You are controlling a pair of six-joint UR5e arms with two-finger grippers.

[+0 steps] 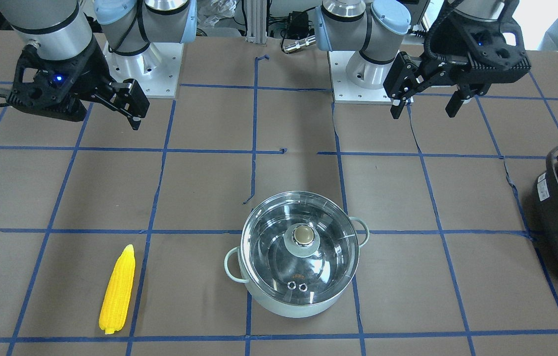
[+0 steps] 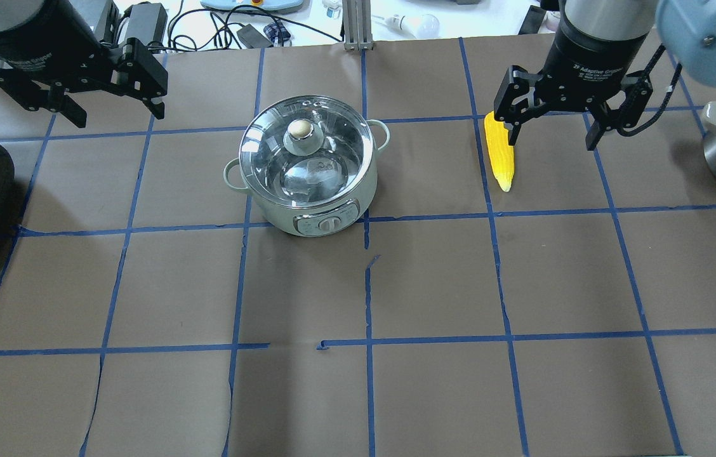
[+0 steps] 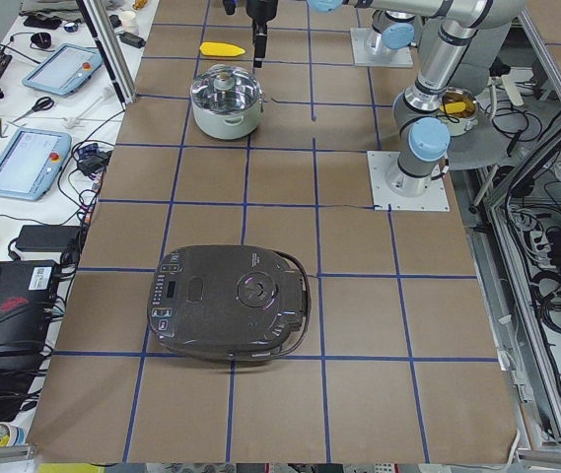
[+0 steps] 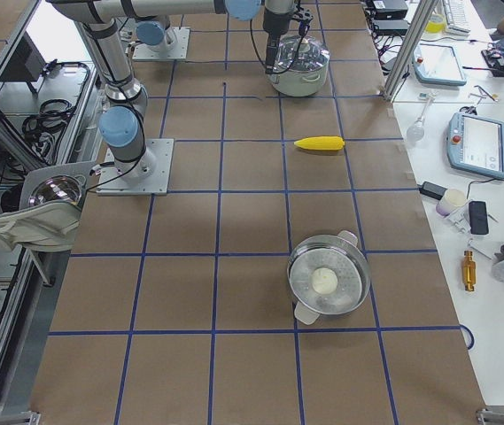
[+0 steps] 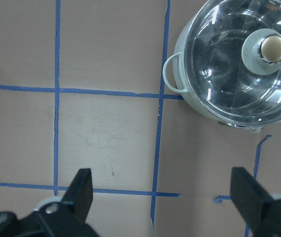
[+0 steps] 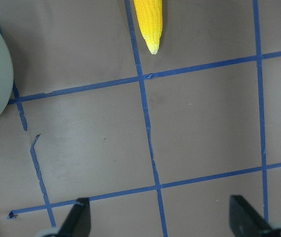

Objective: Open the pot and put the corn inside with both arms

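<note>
Hovering with left gripper (image 2: 115, 111) and right gripper (image 2: 553, 130) wide open, empty, leaving lid (image 2: 332, 158) on pot (image 2: 282, 212) and corn (image 2: 499, 155) ahead untouched.

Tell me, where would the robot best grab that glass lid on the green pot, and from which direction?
Probably by the round knob at the centre of the lid, coming straight down from above. The lid is a smooth glass dome lying level on the pot, so the raised knob looks like the only part to pinch.

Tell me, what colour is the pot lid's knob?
The knob is beige; the left wrist view shows it best.
</note>
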